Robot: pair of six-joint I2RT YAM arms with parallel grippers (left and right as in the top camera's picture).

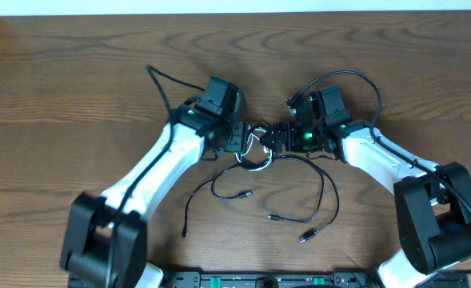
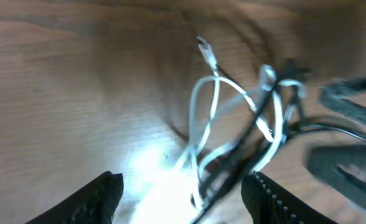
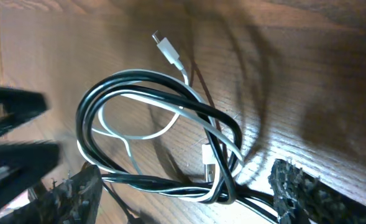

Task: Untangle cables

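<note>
The cables lie knotted together on the wooden table between my two grippers. The white cable [image 3: 143, 99] coils in loops, with one plug [image 3: 168, 48] pointing away. The black cable [image 3: 139, 78] winds around it, and its loose lengths [image 1: 319, 188] trail toward the table's front. My left gripper [image 2: 183, 186] is open, its fingers wide apart on either side of the white cable [image 2: 202, 109] and black cable [image 2: 257, 134]. My right gripper [image 3: 187, 180] is open too, straddling the twisted bundle without pinching it. In the overhead view the left gripper [image 1: 247, 142] and right gripper [image 1: 273, 138] nearly meet.
Black plug ends lie loose toward the front [image 1: 248, 193] [image 1: 303, 237] [image 1: 185, 234]. Thicker arm wires arc behind each wrist [image 1: 355, 78] [image 1: 167, 80]. The table's back edge [image 1: 219, 11] runs along the top, and a black base rail [image 1: 259, 280] along the front.
</note>
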